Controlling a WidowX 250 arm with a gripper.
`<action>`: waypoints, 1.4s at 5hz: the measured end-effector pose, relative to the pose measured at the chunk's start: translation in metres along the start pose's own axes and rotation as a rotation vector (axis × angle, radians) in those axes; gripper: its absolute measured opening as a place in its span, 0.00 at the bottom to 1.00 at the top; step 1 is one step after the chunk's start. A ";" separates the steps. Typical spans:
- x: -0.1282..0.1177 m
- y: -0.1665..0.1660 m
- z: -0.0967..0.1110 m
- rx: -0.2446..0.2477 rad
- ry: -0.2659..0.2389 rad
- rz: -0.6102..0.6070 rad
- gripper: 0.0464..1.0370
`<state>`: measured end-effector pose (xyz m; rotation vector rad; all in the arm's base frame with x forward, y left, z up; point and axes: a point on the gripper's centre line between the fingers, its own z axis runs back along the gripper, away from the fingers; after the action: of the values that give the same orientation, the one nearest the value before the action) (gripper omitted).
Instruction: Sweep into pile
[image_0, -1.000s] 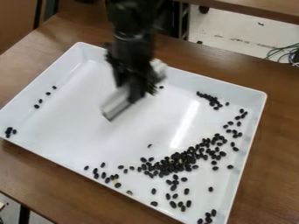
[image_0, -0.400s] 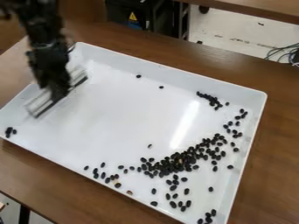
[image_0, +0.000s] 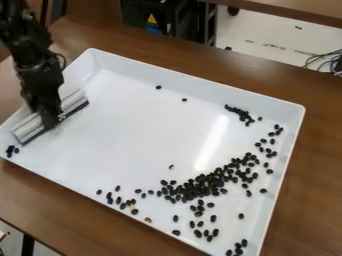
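My gripper (image_0: 51, 120) is at the left side of the white tray (image_0: 194, 79), shut on a light-coloured sweeping tool (image_0: 75, 100) with a dark lower edge. The tool lies slanted along the tray's left wall. The largest heap of black beans (image_0: 204, 184) spreads from the lower middle toward the right wall. A small clump of beans (image_0: 242, 114) lies near the upper right, and a few beans (image_0: 11, 150) sit in the left corner, just below the tool's lower end. Two single beans are near the back wall.
The tray's raised walls surround the beans on a brown wooden table (image_0: 320, 165). Behind the table stand dark equipment (image_0: 160, 17) and, at the right, some green cables (image_0: 324, 60).
The gripper and tool have moved from the tray's upper middle to its left side, then slightly farther down-left. A bean has come into sight near the back wall; the main heap looks nearly the same.
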<state>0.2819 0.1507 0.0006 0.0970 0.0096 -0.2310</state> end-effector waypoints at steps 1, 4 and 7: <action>-0.011 -0.022 -0.001 -0.030 0.008 0.045 0.31; 0.003 -0.107 -0.001 -0.051 -0.052 0.161 0.31; 0.042 -0.196 0.001 -0.056 -0.105 0.198 0.31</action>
<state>0.2781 -0.0487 -0.0178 0.0292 -0.0974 -0.0381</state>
